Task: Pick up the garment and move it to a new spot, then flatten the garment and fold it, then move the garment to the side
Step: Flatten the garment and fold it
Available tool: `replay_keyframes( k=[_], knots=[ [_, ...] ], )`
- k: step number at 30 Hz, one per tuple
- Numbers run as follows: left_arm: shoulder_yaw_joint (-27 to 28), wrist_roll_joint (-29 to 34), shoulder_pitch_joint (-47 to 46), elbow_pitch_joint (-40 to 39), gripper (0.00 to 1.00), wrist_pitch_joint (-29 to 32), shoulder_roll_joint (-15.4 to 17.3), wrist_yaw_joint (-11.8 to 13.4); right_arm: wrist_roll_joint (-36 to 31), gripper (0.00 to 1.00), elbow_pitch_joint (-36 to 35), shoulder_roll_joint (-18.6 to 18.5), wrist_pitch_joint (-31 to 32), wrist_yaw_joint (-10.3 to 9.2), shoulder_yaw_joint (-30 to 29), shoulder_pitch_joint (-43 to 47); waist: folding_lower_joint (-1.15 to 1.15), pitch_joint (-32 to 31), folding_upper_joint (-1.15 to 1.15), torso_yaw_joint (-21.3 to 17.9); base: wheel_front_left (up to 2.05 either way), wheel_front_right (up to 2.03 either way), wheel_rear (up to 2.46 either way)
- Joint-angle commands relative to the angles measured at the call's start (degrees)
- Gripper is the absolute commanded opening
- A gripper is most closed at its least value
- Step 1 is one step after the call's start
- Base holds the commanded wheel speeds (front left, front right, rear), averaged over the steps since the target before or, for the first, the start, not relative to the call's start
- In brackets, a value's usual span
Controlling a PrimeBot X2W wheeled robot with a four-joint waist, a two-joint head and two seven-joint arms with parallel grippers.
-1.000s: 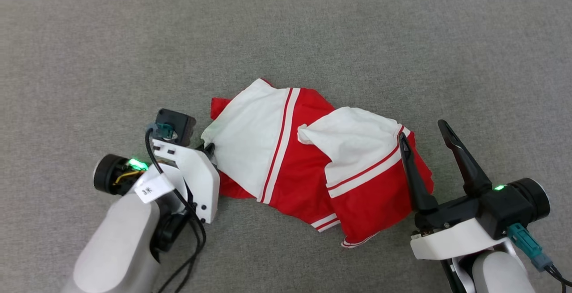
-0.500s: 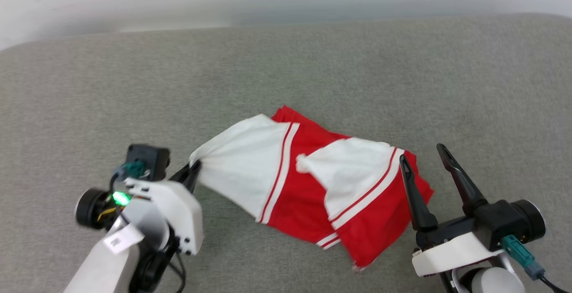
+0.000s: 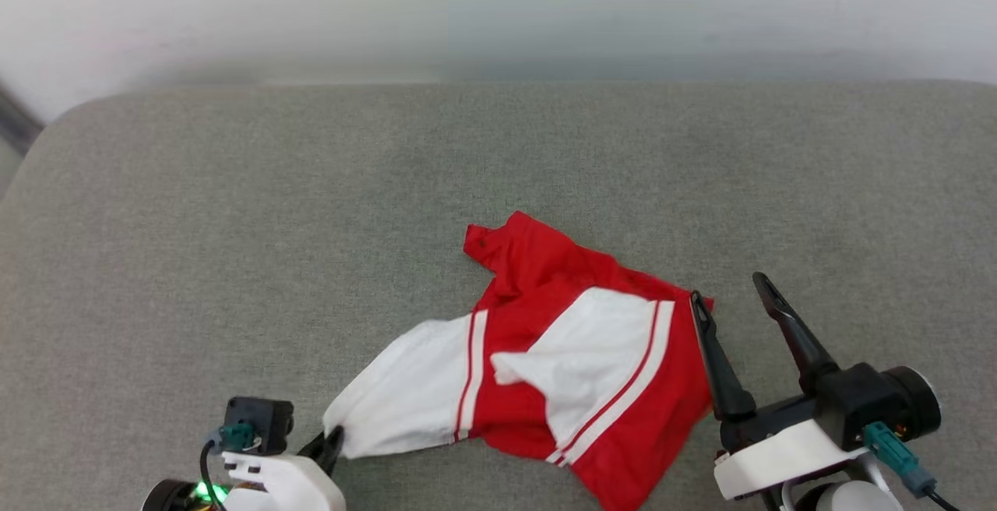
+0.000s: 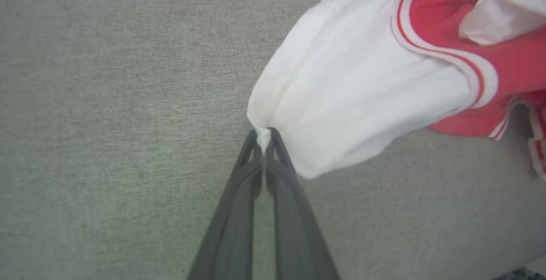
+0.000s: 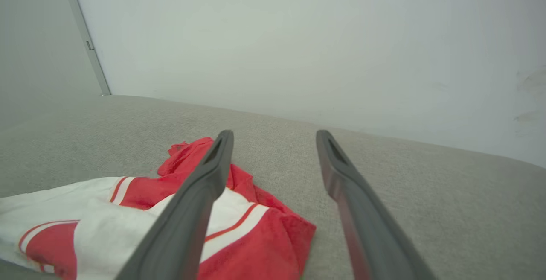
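The garment (image 3: 537,363), a red jersey with white sleeves and red-and-white stripe trim, lies crumpled on the grey cushion (image 3: 311,223). My left gripper (image 3: 333,439) is shut on the tip of one white sleeve at the lower left of the head view. The left wrist view shows the pinched white cloth (image 4: 362,83) between the closed fingers (image 4: 239,194) of the left gripper (image 4: 263,137). My right gripper (image 3: 728,293) stands open at the garment's right edge, holding nothing. In the right wrist view the right gripper (image 5: 275,134) hangs above the garment (image 5: 239,211), its left finger over the cloth.
The grey cushion stretches wide behind and to both sides of the garment. A pale wall (image 3: 498,5) rises behind its far edge. The cushion's rounded left corner (image 3: 54,125) shows at the upper left.
The head camera has tilted up, so the wall has come into view. My left gripper closed on the white sleeve and pulled it left and toward me, stretching the garment. The right gripper stayed open.
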Motion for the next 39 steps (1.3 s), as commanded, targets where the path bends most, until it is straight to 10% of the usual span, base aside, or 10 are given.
replay_keyframes(
  k=[1,2,3,15,26,39],
  knots=[
    [-0.04,0.81,0.52,1.59,0.00,-1.26,-0.01,0.36,-0.18,1.00,0.22,0.13,-0.11,-0.04,0.25,0.63,0.01,-0.34,0.00,-0.16,0.00,0.00,0.00],
    [-0.11,1.06,0.41,2.52,0.34,-2.16,-0.52,0.44,-0.34,1.00,0.33,0.13,-0.11,-0.04,0.28,0.58,0.01,-0.45,0.00,-0.19,0.00,0.00,0.00],
    [-0.34,1.29,0.24,3.38,1.00,-2.95,-0.82,0.33,-0.49,1.00,0.40,0.13,-0.11,-0.04,0.23,0.59,0.01,-0.62,0.00,-0.20,0.00,0.00,0.00],
    [-0.64,6.42,-3.02,7.18,1.00,-23.11,-2.00,-2.14,0.92,1.00,2.08,-3.38,2.08,-0.04,6.69,-0.59,0.01,-3.71,0.00,0.36,0.00,0.00,0.00],
    [-1.94,9.23,-4.50,6.90,1.00,-30.20,-2.75,-2.65,19.34,1.00,-4.08,-16.16,39.49,-0.04,28.24,-14.32,0.01,-4.20,0.00,2.95,0.00,0.00,0.00],
    [-3.31,10.45,-7.56,6.62,1.00,-31.95,-4.69,-3.67,25.43,1.00,2.12,-16.56,64.15,-0.04,33.02,-26.08,0.01,-0.92,0.00,9.95,0.00,0.00,0.00]
  ],
)
